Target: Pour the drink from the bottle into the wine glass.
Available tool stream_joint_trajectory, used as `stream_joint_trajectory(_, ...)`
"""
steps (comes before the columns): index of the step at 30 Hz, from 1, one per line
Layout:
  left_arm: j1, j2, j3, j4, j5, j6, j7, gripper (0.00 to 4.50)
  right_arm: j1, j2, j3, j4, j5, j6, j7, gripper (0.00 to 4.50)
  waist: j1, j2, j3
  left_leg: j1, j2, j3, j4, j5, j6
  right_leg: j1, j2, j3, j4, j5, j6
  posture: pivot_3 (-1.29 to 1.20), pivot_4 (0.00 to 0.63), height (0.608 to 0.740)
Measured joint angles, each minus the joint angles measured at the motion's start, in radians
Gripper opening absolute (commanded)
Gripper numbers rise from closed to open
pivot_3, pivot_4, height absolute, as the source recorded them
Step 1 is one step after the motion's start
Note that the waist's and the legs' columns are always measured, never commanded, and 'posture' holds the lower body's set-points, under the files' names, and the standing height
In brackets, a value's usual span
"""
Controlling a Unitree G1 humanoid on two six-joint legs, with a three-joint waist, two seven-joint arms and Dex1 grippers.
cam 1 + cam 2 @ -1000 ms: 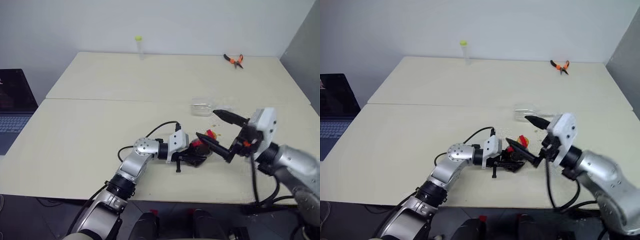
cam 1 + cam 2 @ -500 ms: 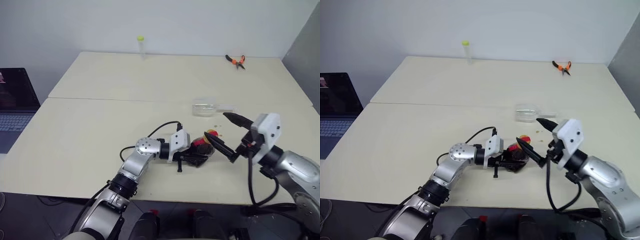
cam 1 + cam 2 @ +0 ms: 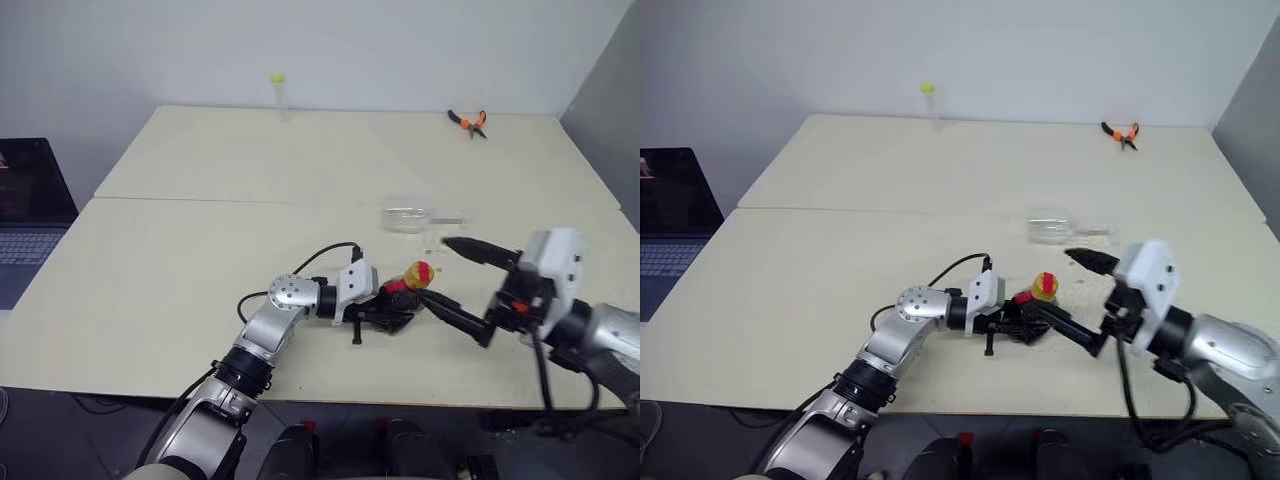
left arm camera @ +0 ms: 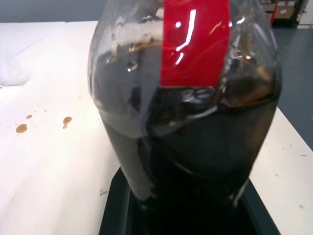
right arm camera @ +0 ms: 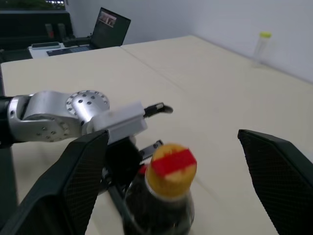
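Since a second ago, my right hand is backing away from the bottle, fingers spread. My left hand is clenching the bottle upright on the worktop. Cap on, the wine glass lying toppled beyond the bottle: pouring now risks spilling.

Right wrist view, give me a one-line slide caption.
Open right gripper faces the bottle held upright by the left gripper.
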Motion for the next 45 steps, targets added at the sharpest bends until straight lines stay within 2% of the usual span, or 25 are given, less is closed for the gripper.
stream_joint_trajectory(5,0.000,-0.003,0.000,0.000,0.001,0.000,-0.001,0.66,-0.053,0.066,0.132,0.053,-0.145,-0.016,-0.091,4.50,0.002,0.000,0.000,-0.002,-0.001,0.000,0.000,0.000,-0.001,-0.001,-0.001,0.000,-0.001,0.000,0.000,0.00,0.150,0.740)
stream_joint_trajectory(9,-0.001,-0.003,-0.001,0.001,0.002,0.001,0.002,0.66,-0.032,0.066,0.106,0.077,-0.159,-0.037,-0.071,4.50,0.003,0.000,0.000,-0.002,-0.001,0.000,0.000,0.000,0.000,-0.001,-0.001,0.000,-0.001,0.000,0.000,0.00,0.150,0.740)
stream_joint_trajectory(19,-0.001,0.002,0.000,0.003,0.001,0.000,-0.001,0.66,0.145,-0.007,-0.108,0.057,0.003,-0.019,0.063,4.50,0.005,0.000,0.000,-0.001,0.000,0.000,0.000,0.000,0.000,0.000,-0.001,0.000,-0.001,0.000,0.000,0.00,0.150,0.740)
stream_joint_trajectory(24,-0.001,0.006,0.000,0.003,0.000,-0.002,-0.004,0.65,0.189,-0.036,-0.170,0.048,0.167,0.039,0.070,4.50,0.003,0.000,0.000,-0.001,0.000,0.000,0.000,0.000,0.000,0.000,0.000,0.000,0.000,0.000,0.000,0.00,0.150,0.740)
stream_joint_trajectory(28,-0.001,0.006,0.000,0.003,0.000,-0.003,-0.004,0.65,0.132,-0.025,-0.138,0.047,0.176,0.048,0.006,4.50,0.003,0.000,0.000,0.000,0.000,0.000,0.000,0.000,0.000,0.000,0.000,0.000,0.000,0.000,0.000,0.00,0.150,0.740)
stream_joint_trajectory(34,-0.001,0.003,0.000,0.003,0.000,-0.003,-0.006,0.65,0.058,0.051,-0.004,0.050,0.166,0.054,-0.095,4.50,0.003,0.000,0.000,-0.001,0.000,0.000,0.000,0.000,0.000,0.000,-0.001,0.000,-0.001,0.000,0.000,0.00,0.150,0.740)
stream_joint_trajectory(40,-0.001,0.005,0.000,0.003,0.000,-0.003,-0.008,0.65,0.042,0.072,0.016,0.071,0.146,0.054,-0.128,4.50,0.004,0.000,0.000,-0.001,0.000,0.000,0.000,0.000,0.000,0.000,0.000,0.000,-0.001,0.000,0.000,0.00,0.150,0.740)
stream_joint_trajectory(43,-0.001,0.005,0.000,0.003,0.000,-0.003,-0.008,0.65,0.033,0.089,0.016,0.077,0.148,0.053,-0.138,3.94,0.003,0.000,0.000,-0.001,0.000,0.000,0.000,0.000,0.000,0.000,0.000,0.000,-0.001,0.000,0.000,0.00,0.150,0.740)
stream_joint_trajectory(45,-0.001,0.006,0.000,0.002,0.000,-0.003,-0.008,0.65,0.032,0.092,0.016,0.079,0.152,0.054,-0.140,3.27,0.003,0.000,0.000,-0.001,0.000,0.000,0.000,0.000,0.000,0.000,-0.001,0.000,-0.001,0.000,0.000,0.00,0.150,0.740)
